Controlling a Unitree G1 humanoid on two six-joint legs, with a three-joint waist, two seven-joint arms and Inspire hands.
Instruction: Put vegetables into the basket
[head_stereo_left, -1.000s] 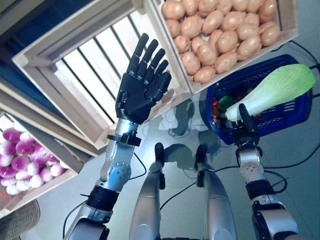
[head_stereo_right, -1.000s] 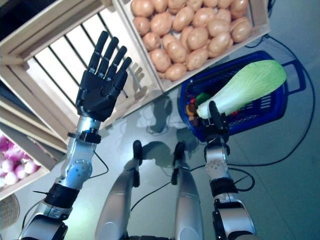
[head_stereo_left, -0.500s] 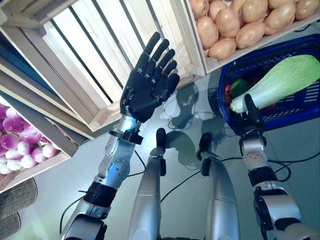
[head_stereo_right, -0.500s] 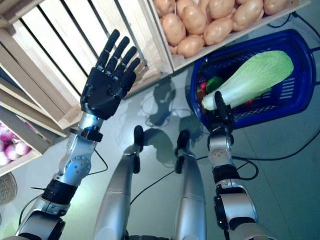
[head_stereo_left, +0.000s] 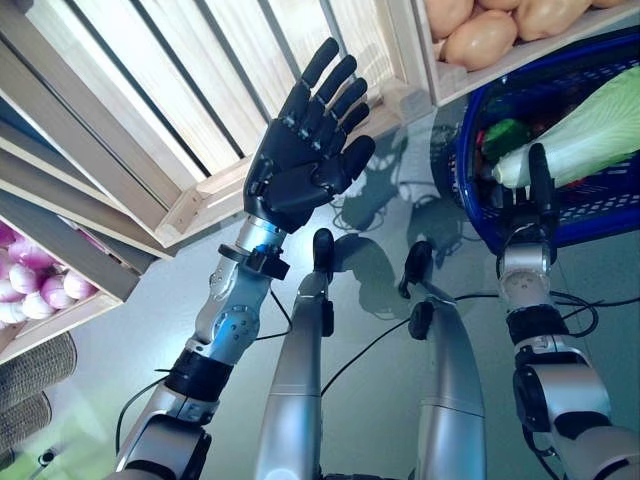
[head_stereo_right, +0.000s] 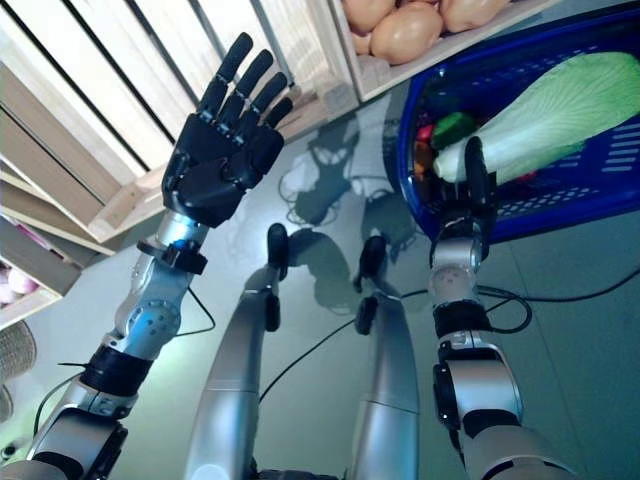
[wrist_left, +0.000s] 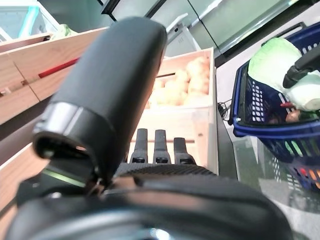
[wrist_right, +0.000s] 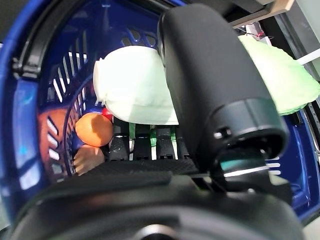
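Pale green, long-leafed cabbage (head_stereo_right: 560, 115) is held over the blue plastic basket (head_stereo_right: 610, 185), its white stem clasped by the right hand (head_stereo_right: 467, 205); placing is judged under way. Lowering and unclasping is called for next, while the left hand (head_stereo_left: 300, 160) is raised with fingers spread, empty, before the slatted wooden crate (head_stereo_left: 150, 110).

Your two head views look steeply down at the floor from slightly offset spots, sharing both arms, the wooden crates (head_stereo_left: 150, 130) and the blue basket (head_stereo_right: 520, 215). Your left wrist view looks close along the left hand (wrist_left: 150, 170) toward that basket; your right wrist view peers straight into it.
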